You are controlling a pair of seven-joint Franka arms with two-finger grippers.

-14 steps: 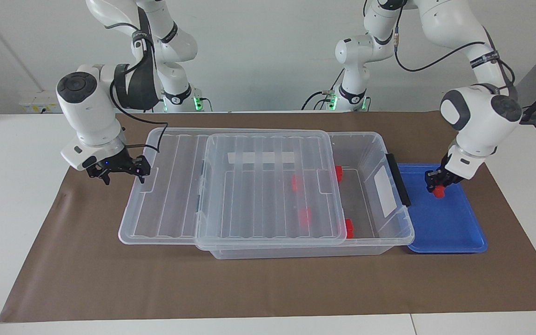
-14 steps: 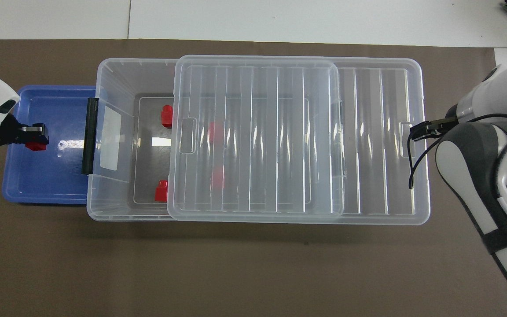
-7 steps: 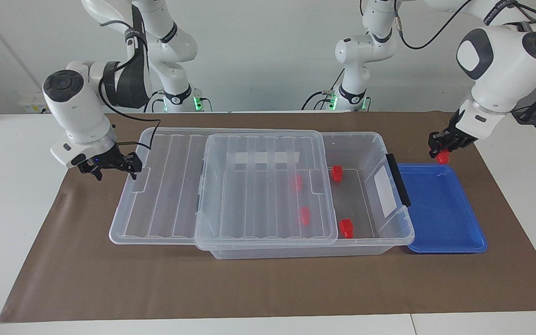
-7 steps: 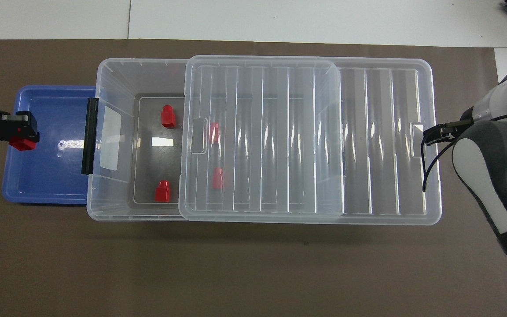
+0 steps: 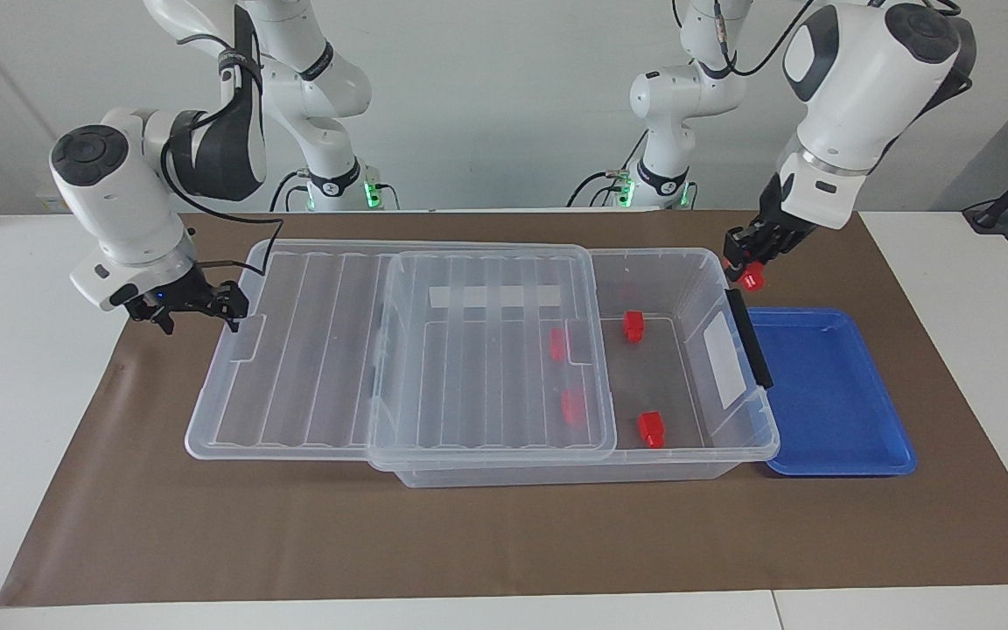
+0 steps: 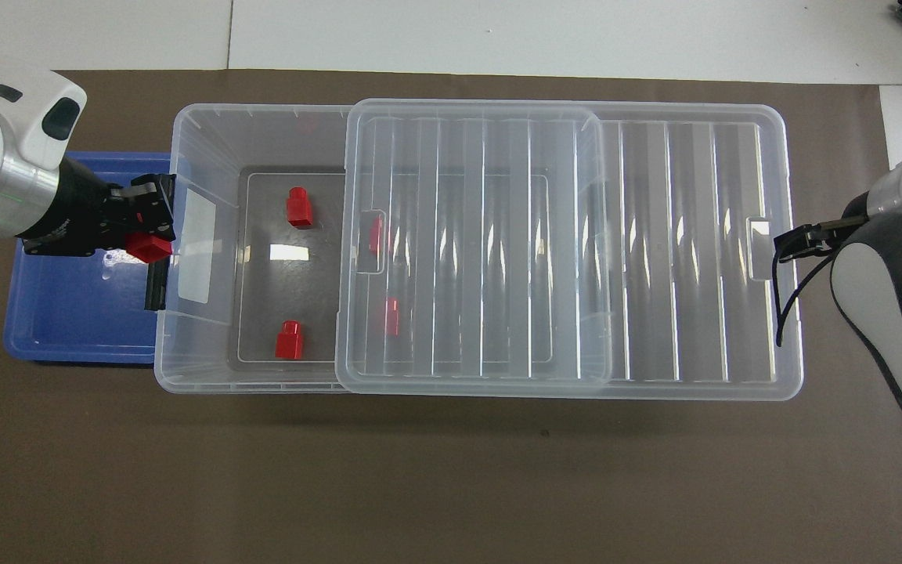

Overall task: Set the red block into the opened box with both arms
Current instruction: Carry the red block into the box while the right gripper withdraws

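Clamped on the red block point(image 5: 753, 278), the left gripper point(image 5: 747, 265) hangs over the handle end of the box point(image 5: 736, 442), beside the blue tray point(image 5: 828, 394). Letting go here could bounce the block off the rim outside. At the lid's point(image 5: 311, 350) outer edge, the right gripper point(image 5: 233, 306) appears open-fingered; should it slip, the opening could narrow.

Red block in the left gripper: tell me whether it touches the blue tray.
Apart. The facing view shows the red block hanging in the left gripper above the blue tray, with brown mat showing between them.
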